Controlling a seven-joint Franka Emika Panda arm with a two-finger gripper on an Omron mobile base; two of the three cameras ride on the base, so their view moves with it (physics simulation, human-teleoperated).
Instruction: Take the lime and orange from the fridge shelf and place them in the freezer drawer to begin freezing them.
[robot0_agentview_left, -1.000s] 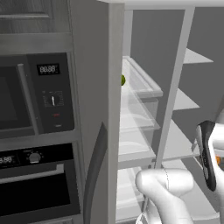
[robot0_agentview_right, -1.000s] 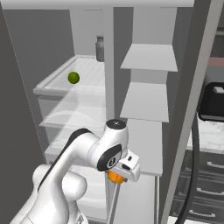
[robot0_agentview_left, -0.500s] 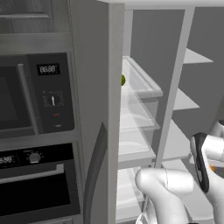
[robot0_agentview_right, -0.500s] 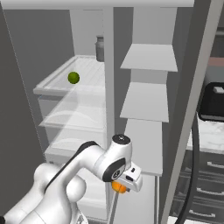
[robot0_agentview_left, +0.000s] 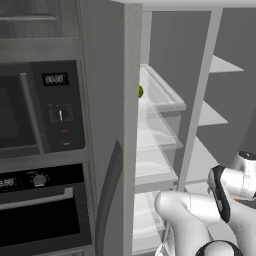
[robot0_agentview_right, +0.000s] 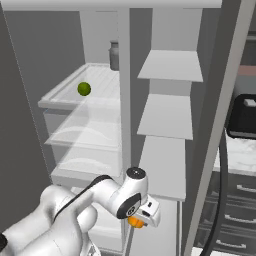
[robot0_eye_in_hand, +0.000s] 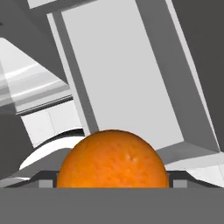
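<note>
I am holding the orange (robot0_eye_in_hand: 112, 158) between my jaws, which are closing snugly on its sides; in the hand view it is sitting at six o'clock, bulging up large right in front of the camera. In the right base view my gripper (robot0_agentview_right: 136, 222) is hanging low at about six o'clock, below the wrist, with the orange (robot0_agentview_right: 134, 222) peeking out beneath the white hand, in front of the lower part of the open fridge. The lime (robot0_agentview_right: 84, 89) is resting on the fridge shelf (robot0_agentview_right: 70, 101), toward ten o'clock in that view, well apart from me and higher up. A dark grey jar (robot0_agentview_right: 115, 55) is standing at the back of that same shelf, toward eleven o'clock. In the left base view the lime (robot0_agentview_left: 140, 91) is showing as a thin green sliver just past the edge of the fridge door (robot0_agentview_left: 107, 125), and the oven (robot0_agentview_left: 35, 210) is sitting at eight o'clock.
</note>
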